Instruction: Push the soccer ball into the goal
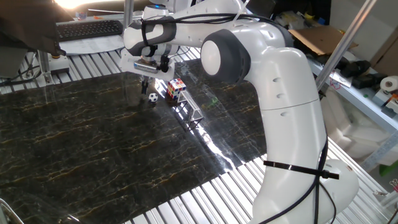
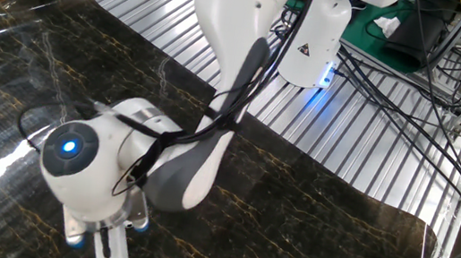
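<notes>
The gripper [image 1: 147, 82] hangs just above the dark marble-patterned tabletop [image 1: 93, 143], near its far edge as one fixed view sees it, and the soccer ball [image 1: 153, 97] lies on the surface just beside and slightly below-right of the fingertips. Whether anything touches the ball cannot be told. The goal [image 1: 192, 111] stands further along the same line, toward the right edge of the tabletop, with the puzzle cube [image 1: 176, 88] just beside the ball on the far side of that path. So the push, as I judge it, runs from the gripper through the ball toward the goal, passing close to the cube.

The fingers look narrow and close to each other, but whether they are pressed together cannot be told. In the other fixed view the wrist hides ball, cube and goal.

The ball is small, round and white with black patches, likely to roll freely on the glossy, hard top. The goal is a thin silvery metal frame, light and easily nudged. The cube is blocky, multicoloured plastic.
</notes>
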Tool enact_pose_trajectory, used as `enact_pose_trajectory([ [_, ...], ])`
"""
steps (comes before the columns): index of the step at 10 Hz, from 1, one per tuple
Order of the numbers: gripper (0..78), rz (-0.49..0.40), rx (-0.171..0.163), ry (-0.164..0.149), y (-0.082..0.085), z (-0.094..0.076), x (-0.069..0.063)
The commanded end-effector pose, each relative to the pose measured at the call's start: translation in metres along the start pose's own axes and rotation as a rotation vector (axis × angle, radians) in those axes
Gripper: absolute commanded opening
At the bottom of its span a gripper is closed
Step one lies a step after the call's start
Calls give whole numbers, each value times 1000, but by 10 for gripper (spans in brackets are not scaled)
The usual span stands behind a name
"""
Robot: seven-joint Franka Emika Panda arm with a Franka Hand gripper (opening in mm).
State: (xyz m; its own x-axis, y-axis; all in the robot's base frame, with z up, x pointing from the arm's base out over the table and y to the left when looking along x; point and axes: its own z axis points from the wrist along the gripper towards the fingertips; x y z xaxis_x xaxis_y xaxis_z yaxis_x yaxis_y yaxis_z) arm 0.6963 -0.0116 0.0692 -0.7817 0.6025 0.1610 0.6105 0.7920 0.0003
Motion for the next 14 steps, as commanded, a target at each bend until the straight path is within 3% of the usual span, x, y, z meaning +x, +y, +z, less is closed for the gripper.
enact_pose_trajectory([
  [1, 0, 67, 38, -29, 0, -5, 21],
  [6, 0, 233, -18, -19, 0, -5, 20],
  [9, 0, 198, 12, -43, -5, -10, 14],
  [12, 0, 195, 15, -43, -10, -14, 8],
  [14, 0, 183, 51, -40, -10, -14, 8],
])
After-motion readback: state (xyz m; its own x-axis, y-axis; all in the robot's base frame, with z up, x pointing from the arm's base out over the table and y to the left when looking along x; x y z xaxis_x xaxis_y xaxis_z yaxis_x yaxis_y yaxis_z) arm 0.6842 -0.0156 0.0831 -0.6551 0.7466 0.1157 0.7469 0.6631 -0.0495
